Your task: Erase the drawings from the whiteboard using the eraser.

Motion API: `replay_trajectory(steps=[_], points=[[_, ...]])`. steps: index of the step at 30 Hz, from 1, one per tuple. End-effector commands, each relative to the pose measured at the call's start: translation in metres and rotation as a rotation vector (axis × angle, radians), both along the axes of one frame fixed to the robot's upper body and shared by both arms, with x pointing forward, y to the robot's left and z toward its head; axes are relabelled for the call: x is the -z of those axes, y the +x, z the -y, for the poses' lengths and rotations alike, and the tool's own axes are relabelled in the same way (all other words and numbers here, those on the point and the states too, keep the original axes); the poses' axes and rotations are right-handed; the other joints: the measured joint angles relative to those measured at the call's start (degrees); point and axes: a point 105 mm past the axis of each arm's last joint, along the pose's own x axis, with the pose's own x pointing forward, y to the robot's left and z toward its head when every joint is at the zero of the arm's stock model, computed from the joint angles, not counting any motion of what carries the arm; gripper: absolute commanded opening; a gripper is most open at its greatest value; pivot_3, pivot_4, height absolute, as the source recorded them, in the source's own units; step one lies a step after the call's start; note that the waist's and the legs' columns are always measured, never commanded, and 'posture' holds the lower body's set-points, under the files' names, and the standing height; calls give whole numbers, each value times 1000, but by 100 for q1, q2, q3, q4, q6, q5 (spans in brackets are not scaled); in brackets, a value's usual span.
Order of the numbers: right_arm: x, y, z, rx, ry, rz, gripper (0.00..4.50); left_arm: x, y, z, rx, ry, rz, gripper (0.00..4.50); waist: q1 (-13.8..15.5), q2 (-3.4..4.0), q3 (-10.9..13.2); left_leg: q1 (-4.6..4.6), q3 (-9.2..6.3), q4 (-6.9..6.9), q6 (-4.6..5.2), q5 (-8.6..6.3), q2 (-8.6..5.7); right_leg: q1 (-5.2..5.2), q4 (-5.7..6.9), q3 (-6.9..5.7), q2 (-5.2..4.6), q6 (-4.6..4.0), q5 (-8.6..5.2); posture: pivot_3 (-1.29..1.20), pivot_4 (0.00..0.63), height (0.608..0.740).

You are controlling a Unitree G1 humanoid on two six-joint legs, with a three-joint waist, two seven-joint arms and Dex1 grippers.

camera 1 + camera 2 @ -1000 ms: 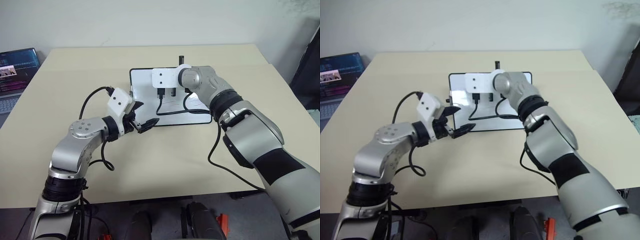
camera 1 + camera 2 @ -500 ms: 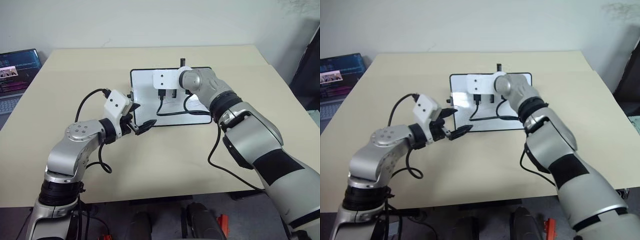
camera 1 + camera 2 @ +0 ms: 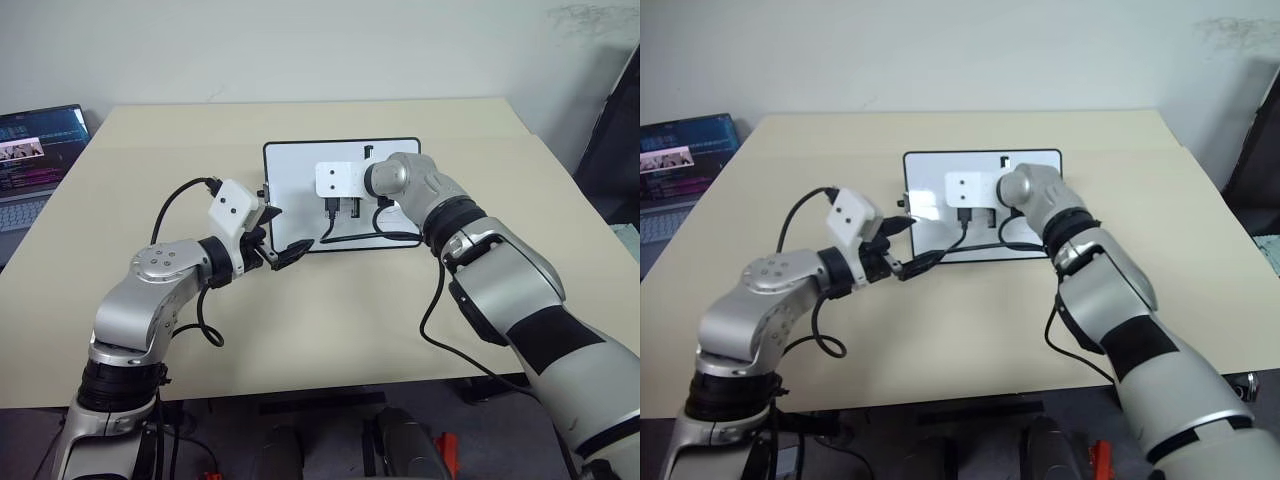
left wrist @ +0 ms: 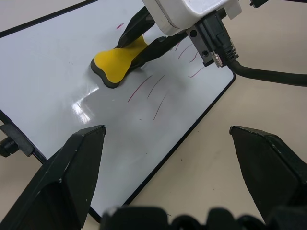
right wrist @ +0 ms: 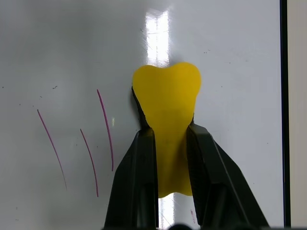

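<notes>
Because the drawings [image 5: 91, 143] were what I had to remove, I held the eraser [image 5: 167, 129] pinched across its narrow waist in my right gripper [image 5: 168, 163], both black fingers [image 5: 139, 182] pressed to its yellow sides so that its broad end lay down on the whiteboard [image 3: 290, 190]; that grip left the wiping face free and the handle steady for a sideways pass; the eraser sat near the middle of the whiteboard, just beside three thin reddish strokes that remained untouched, with a few more short strokes [image 4: 158, 93] on the whiteboard nearer its front edge; I judged the wiping only partly done, since those lines were plainly there; my left gripper [image 3: 280, 240] hovered at the whiteboard's left front corner with its fingers spread wide and nothing between them, placed there, I supposed, to brace the whiteboard against sliding on the worktop [image 3: 330, 320] while I rubbed; whether it touched the frame I could not tell; a laptop [image 3: 40, 145] stood well apart from the whiteboard, off the worktop's far left corner.
</notes>
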Motion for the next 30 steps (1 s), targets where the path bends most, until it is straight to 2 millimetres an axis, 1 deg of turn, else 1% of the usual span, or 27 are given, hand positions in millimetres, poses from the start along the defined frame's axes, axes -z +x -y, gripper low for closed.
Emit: replay_trajectory(steps=[1,3,5,7,9,12,15,19,21,24,28,30], points=[[-28,8,9,47,17,100,493,-16,-3,2,12,0,64,4500,1,0,0,0,0,0,0,0,0,0,0,0,0,0,0,0,150,740],[-46,10,7,48,30,169,492,-16,-2,2,11,1,65,4500,1,1,2,-4,0,0,0,0,0,-4,2,1,1,-5,3,0,150,740],[-58,10,4,45,52,204,492,-16,-3,1,10,2,66,4500,2,2,4,-18,-1,0,0,0,0,-14,0,0,1,-8,5,0,150,740],[-68,9,0,38,82,223,492,-16,-3,1,9,2,65,4500,4,2,4,-35,-2,-1,0,0,0,-27,-4,-2,0,-22,13,0,150,740],[-71,8,-3,34,105,215,492,-16,-3,1,9,1,64,4500,3,2,4,-47,-3,-4,1,-1,0,-39,-5,-3,1,-23,13,0,150,740],[-58,10,1,49,73,204,492,-16,-3,1,8,1,63,4500,2,2,4,-55,-3,-17,1,-4,0,-52,-9,-3,0,-24,9,0,150,740],[-41,10,2,64,96,150,492,-16,-3,1,6,0,63,4500,1,2,4,-84,-2,-20,0,-4,0,-82,-10,-3,-1,-24,9,0,150,740],[-15,12,13,102,83,84,491,-14,-3,0,-1,-6,58,4500,1,2,3,-77,-1,-18,-1,-4,0,-80,-1,-1,-1,-24,9,0,150,740],[-6,10,15,105,86,37,491,-14,-4,-1,-5,-8,57,4500,2,1,3,-59,-2,-13,0,-4,0,-57,-1,-5,-1,-24,9,0,150,740],[0,7,14,92,91,-15,491,-14,-5,-2,-7,-8,55,4500,-1,1,2,-25,-1,-9,0,-4,0,-17,-9,-4,-1,-15,4,0,150,740],[14,-1,10,54,87,-139,490,-14,-5,-2,-6,-8,54,4500,-4,0,2,-17,-2,1,0,-3,0,-9,-2,-3,1,-7,1,0,150,740],[13,-2,9,51,98,-139,484,-14,-5,-1,-4,-8,54,4500,-5,-1,1,-9,-1,2,0,-2,0,-5,1,-2,1,-5,2,0,150,740]])
